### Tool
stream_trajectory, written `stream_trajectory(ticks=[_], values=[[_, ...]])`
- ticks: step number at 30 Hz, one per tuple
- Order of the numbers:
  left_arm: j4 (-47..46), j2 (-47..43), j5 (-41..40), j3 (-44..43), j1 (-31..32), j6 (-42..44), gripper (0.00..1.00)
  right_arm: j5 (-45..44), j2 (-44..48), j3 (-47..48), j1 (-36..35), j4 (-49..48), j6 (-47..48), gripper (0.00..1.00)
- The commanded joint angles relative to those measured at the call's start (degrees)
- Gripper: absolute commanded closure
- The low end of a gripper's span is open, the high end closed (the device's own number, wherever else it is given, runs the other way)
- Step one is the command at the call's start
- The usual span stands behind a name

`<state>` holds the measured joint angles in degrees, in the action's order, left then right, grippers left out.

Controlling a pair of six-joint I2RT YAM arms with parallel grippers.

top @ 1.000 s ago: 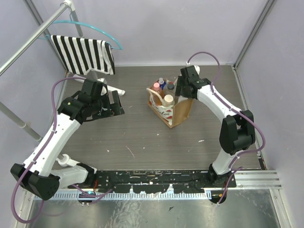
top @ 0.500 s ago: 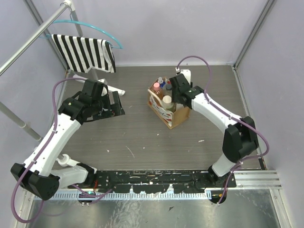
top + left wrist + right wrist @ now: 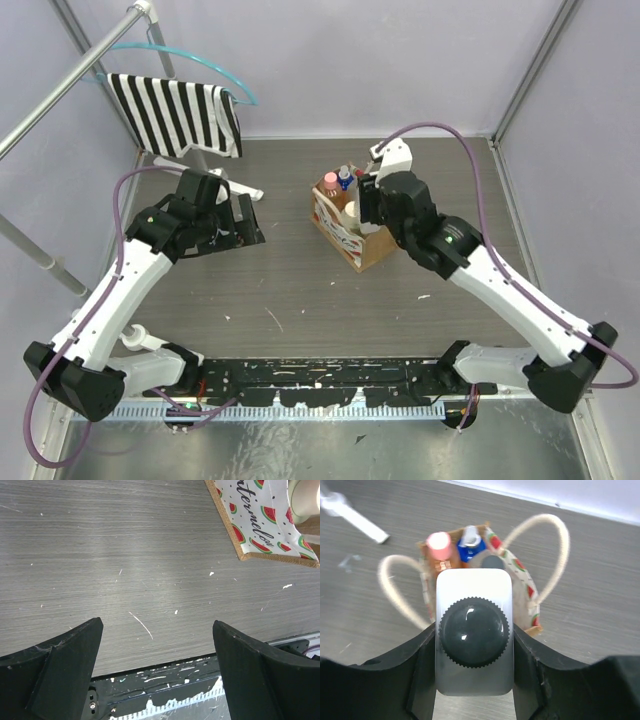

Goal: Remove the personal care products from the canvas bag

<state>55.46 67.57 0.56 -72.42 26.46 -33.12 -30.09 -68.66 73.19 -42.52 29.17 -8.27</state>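
The grey wood-grain table (image 3: pixel 300 290) fills most of the top view. At its far left corner a metal rail (image 3: pixel 70 82) is seen, and a black-and-white striped cloth (image 3: pixel 178 113) is hung from it on a teal hanger (image 3: pixel 190 60).

The left arm is bent over the left half of the table. The left gripper (image 3: pixel 157 625) is spread wide, nothing is held between its fingers (image 3: pixel 55 672), and only bare table is seen under it. It is well apart from the bag.

The canvas bag (image 3: pixel 374 250) is stood upright near the middle of the far side of the table, with its watermelon-printed panel (image 3: pixel 250 515) turned to the left arm. Its two cream loop handles (image 3: pixel 555 550) are fallen outward on both sides of the open mouth.

The right arm is reached over the bag from the right. The right gripper (image 3: pixel 474 630) is clenched on the white flat bottle (image 3: pixel 474 586), which is gripped on its two broad sides, with its grey cap (image 3: pixel 474 640) turned to the wrist camera. The bottle is held directly above the mouth of the bag; whether its bottom is already out of the bag cannot be told.

Inside the bag, at the far end, the peach-pink bottle (image 3: pixel 439 544) and the blue bottle (image 3: pixel 470 549) are stood side by side. A cream cap (image 3: pixel 352 212) is seen nearer to the front, just beside the right gripper.
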Motion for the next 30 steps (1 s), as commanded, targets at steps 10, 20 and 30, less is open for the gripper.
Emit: stream_trajectory(ticks=[10,20,30], values=[[-16.50,3.36,0.68,-2.91,2.51,-2.36,0.01,-4.02,15.41,-6.43,-11.44,0.83,-7.25,0.99],[-29.58,16.20,1.51,-10.76,7.69,-3.57,0.01,-18.85,15.30,-19.72,-11.44,1.54,-18.00,0.99],[-27.06,25.05,0.93,-19.60,10.06,-4.12,0.01,-23.63,14.36,-28.19,-9.42,0.98,-27.20,0.94]])
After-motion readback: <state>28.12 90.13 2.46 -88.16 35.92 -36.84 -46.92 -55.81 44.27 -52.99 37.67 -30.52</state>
